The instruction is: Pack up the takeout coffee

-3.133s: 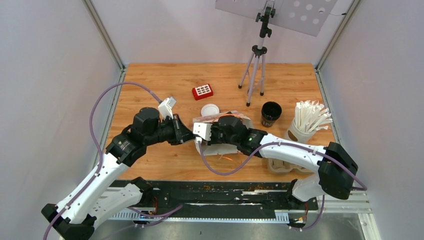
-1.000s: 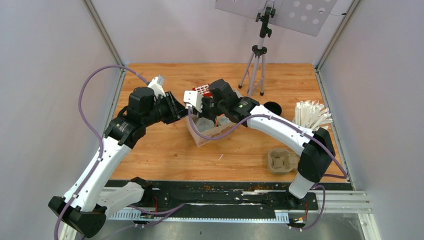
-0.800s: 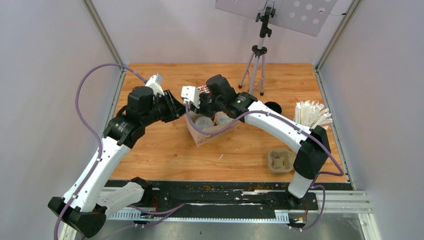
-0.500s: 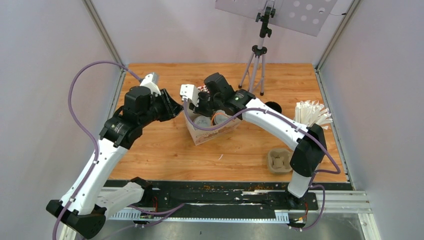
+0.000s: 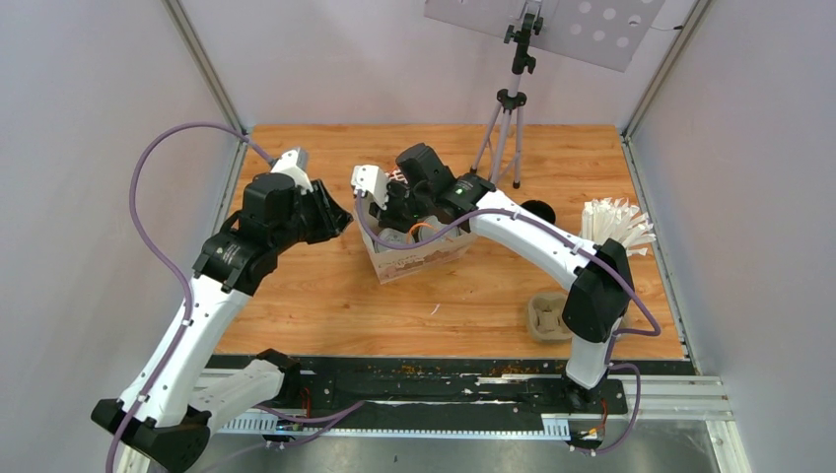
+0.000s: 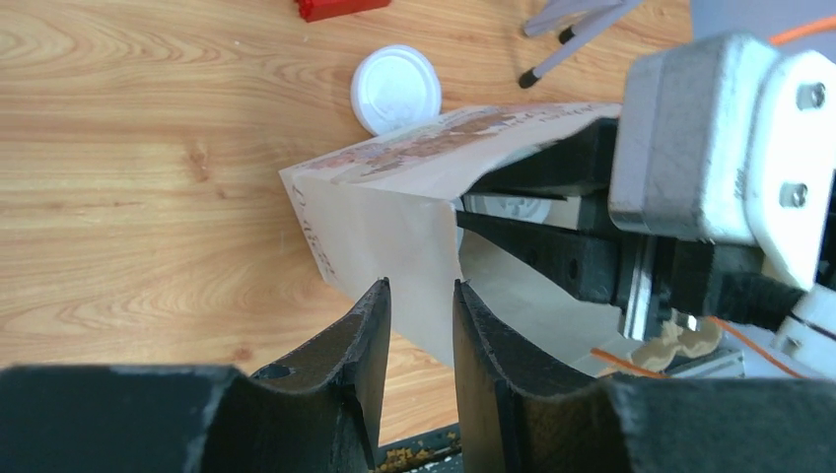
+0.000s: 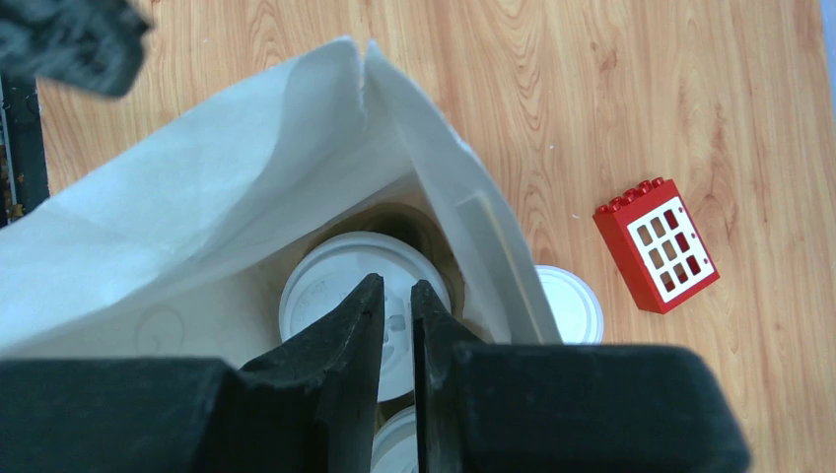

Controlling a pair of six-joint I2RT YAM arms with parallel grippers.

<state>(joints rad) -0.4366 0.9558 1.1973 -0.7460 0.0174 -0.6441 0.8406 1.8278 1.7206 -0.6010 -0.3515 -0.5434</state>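
Note:
A white paper bag (image 5: 419, 258) with brown print stands upright mid-table, mouth open. In the right wrist view, two white-lidded coffee cups (image 7: 330, 291) sit inside the bag (image 7: 197, 227); only their lids show. My right gripper (image 7: 397, 286) reaches into the bag's mouth just above the lids, jaws nearly together with nothing seen between them; it also shows in the top view (image 5: 396, 219). My left gripper (image 6: 422, 291) is narrowly open and empty, just off the bag's left corner (image 6: 380, 222), and shows in the top view (image 5: 335, 217).
A loose white lid (image 6: 396, 89) and a red brick (image 7: 659, 241) lie behind the bag. A lidless black cup (image 5: 540, 209), a white cup of straws (image 5: 609, 235), a cardboard cup tray (image 5: 544, 317) and a tripod (image 5: 505, 118) are to the right.
The bag has gone from leaning to standing upright and shifted slightly left with my right gripper in its mouth. My left gripper has drawn back to the left, away from the bag.

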